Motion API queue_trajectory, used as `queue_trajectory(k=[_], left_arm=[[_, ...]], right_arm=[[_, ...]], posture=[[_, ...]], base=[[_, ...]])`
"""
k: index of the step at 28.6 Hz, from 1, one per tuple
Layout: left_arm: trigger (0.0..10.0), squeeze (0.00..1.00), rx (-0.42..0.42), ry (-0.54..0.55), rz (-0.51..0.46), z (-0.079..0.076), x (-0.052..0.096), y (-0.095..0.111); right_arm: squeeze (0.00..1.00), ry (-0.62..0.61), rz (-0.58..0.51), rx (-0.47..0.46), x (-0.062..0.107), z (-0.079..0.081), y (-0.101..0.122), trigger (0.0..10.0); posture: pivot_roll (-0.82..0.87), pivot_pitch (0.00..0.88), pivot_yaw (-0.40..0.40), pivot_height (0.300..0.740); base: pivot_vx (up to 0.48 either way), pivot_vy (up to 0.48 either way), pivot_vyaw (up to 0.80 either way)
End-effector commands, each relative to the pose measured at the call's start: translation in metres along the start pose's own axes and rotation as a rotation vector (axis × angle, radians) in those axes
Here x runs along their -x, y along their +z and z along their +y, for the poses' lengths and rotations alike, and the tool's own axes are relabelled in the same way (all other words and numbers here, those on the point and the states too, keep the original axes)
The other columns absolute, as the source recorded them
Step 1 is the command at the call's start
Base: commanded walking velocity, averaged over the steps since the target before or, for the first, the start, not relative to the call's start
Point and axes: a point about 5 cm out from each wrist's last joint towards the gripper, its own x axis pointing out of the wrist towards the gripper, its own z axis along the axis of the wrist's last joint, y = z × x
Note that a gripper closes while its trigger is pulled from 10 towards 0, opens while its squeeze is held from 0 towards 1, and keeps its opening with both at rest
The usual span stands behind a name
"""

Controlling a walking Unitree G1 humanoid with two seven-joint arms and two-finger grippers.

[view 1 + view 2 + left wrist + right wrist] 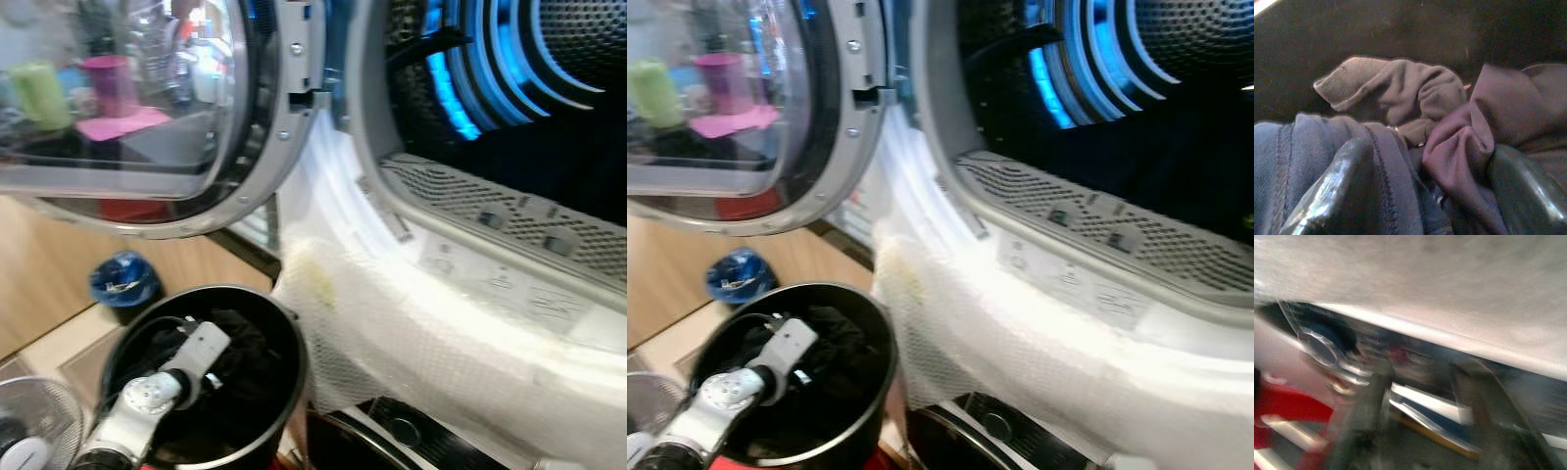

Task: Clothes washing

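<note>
Digging left gripper [1425, 191] into bucket [289, 338], fingers spread around clothes [1400, 93]; drum [509, 88] open, dark clothes already in it.

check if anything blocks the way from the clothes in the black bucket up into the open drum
Nothing visible blocks it. The left tool is down among the clothes in the black bucket; the door is swung open beside the drum.

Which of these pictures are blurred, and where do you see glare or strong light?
Right wrist view: heavy motion blur, nothing sharp. Eye views: slightly soft; blue light glows in the drum, the white machine front is overexposed, and the door glass mirrors the room. Left wrist view: dim but fairly sharp, the left gripper deep among the dark clothes in the black bucket.
</note>
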Motion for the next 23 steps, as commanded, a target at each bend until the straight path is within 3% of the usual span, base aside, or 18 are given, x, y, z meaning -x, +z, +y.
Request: queue_trajectory(k=[1, 3, 4, 7, 13, 15, 18, 23], left_arm=[[10.0, 0.00, -0.009, 0.021, 0.057, 0.003, 0.004, -0.010], [10.0, 0.00, -0.017, 0.049, 0.127, 0.009, 0.006, -0.017], [10.0, 0.00, -0.006, 0.073, 0.176, 0.013, 0.009, -0.022], [10.0, 0.00, -0.013, 0.094, 0.301, 0.024, 0.017, -0.035], [10.0, 0.00, -0.054, 0.105, 0.414, 0.038, 0.030, -0.049], [10.0, 0.00, -0.062, 0.101, 0.438, 0.039, 0.033, -0.052], [10.0, 0.00, -0.108, 0.092, 0.545, 0.043, 0.050, -0.070], [10.0, 0.00, -0.119, 0.049, 0.626, 0.041, 0.067, -0.086]], right_arm=[[0.00, -0.074, 0.023, -0.034, -0.001, -0.012, -0.009, 10.0], [0.00, -0.188, 0.095, -0.068, -0.022, -0.015, -0.033, 10.0], [0.00, -0.244, 0.140, -0.145, -0.029, -0.014, -0.045, 10.0], [0.00, -0.309, 0.234, -0.129, -0.036, -0.006, -0.065, 10.0], [0.00, -0.321, 0.277, -0.143, -0.043, 0.005, -0.078, 10.0], [0.00, -0.337, 0.275, -0.131, -0.043, 0.004, -0.079, 10.0], [0.00, -0.543, 0.293, -0.195, -0.029, -0.022, -0.089, 10.0], [0.00, -0.584, 0.331, -0.221, -0.019, -0.028, -0.102, 10.0]], posture=[[0.08, 0.053, 0.013, 0.740], [0.10, 0.046, 0.020, 0.740], [0.12, 0.045, 0.036, 0.740], [0.15, 0.039, 0.050, 0.740], [0.17, 0.038, 0.073, 0.740], [0.17, 0.039, 0.075, 0.740], [0.18, 0.047, 0.087, 0.740], [0.19, 0.058, 0.098, 0.740]], base=[[0.000, 0.000, 0.00], [0.000, 0.000, 0.00], [0.000, 0.000, 0.00], [0.000, 0.000, 0.00], [0.000, 0.000, 0.00], [0.000, 0.000, 0.00], [0.000, 0.000, 0.00], [0.000, 0.000, 0.00]])
